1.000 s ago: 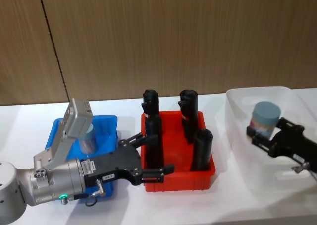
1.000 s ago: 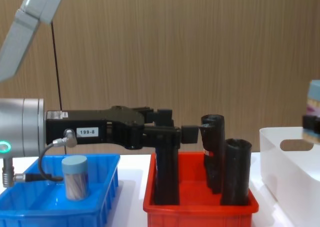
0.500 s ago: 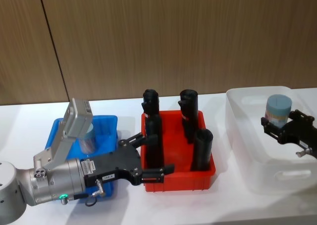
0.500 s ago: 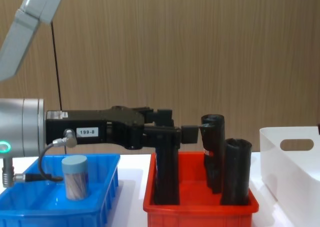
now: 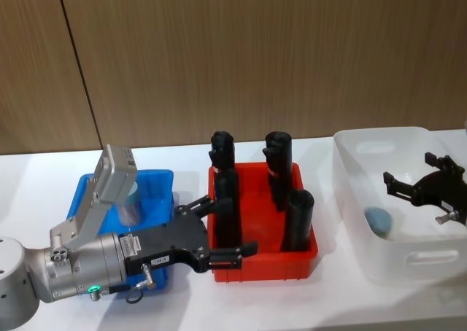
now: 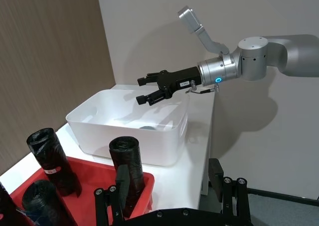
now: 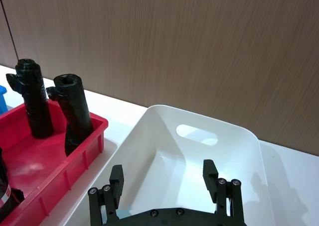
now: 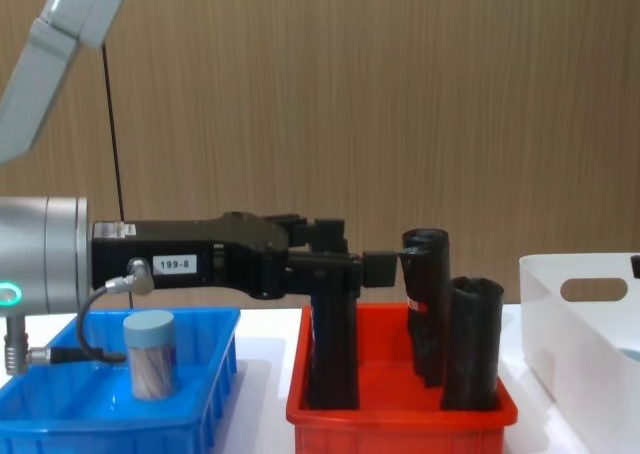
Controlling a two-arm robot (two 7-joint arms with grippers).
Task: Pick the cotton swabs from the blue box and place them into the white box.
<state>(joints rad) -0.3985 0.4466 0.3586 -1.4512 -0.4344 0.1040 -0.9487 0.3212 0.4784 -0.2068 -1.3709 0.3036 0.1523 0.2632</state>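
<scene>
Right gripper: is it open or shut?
Open: the right gripper holds nothing, fingers spread wide over the white box.

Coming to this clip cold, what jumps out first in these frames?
The open right gripper hangs over the white box, where one cotton swab jar rests on the bottom. On the robot's left, the big left gripper, open, reaches to the near-left corner of the red bin of tall black rolls, beside the blue box with a second jar upright inside.
</scene>
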